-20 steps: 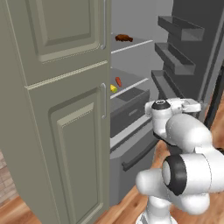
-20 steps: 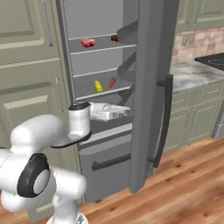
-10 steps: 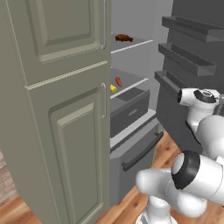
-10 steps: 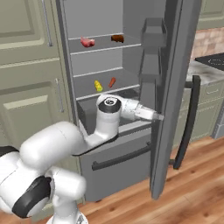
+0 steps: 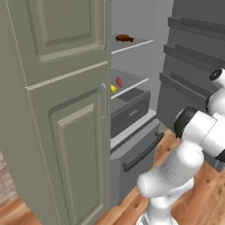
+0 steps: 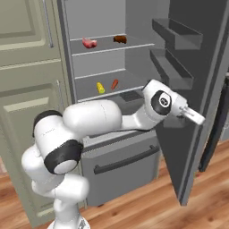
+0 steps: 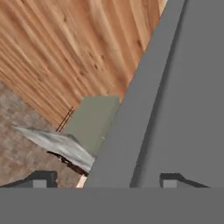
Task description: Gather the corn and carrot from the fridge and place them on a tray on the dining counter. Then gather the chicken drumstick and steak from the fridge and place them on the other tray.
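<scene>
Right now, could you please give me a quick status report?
Gripper open, empty, against the open grey fridge door. Yellow corn and orange carrot on the middle shelf. Nothing blocking them.

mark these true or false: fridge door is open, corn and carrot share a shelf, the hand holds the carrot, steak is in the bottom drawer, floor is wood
1. The tall grey fridge door stands open. True.
2. The yellow corn cob and the small orange carrot lie on the same shelf. True.
3. The hand holds the carrot. False: it is at the door's inner side and the carrot lies on its shelf.
4. The pink raw steak is in the bottom drawer. False: it lies on the upper shelf.
5. The floor is wooden planks. True.
</scene>
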